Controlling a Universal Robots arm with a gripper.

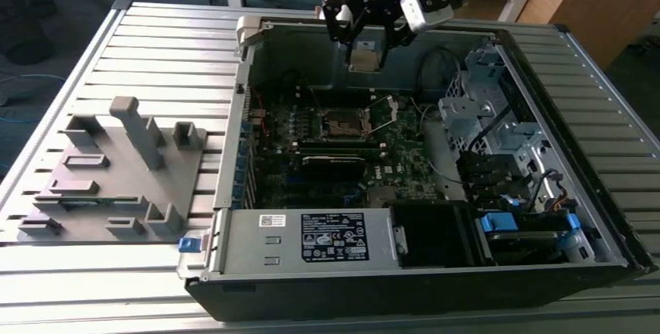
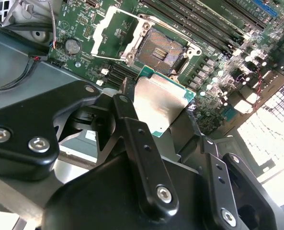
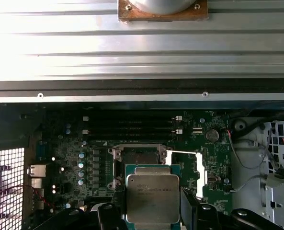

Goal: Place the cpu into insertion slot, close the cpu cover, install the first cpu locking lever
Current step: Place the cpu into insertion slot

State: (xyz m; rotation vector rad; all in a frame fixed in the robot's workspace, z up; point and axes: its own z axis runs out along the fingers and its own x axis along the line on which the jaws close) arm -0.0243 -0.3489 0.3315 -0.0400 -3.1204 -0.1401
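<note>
Cpu [image 2: 162,106] is clamped by its edges in the gripper [image 2: 158,111], held above the motherboard [image 2: 79,24]; the bare socket [image 2: 163,50] is seen below, slightly offset.

Silver-grey cpu [image 2: 162,106] edged green, black tool [image 2: 159,99], green motherboard [image 2: 82,26].

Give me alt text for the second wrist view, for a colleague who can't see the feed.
The gripper holds the cpu by its edges over the motherboard, close to the empty socket. The cover is swung open beside the socket, leaving its contacts bare.
</note>
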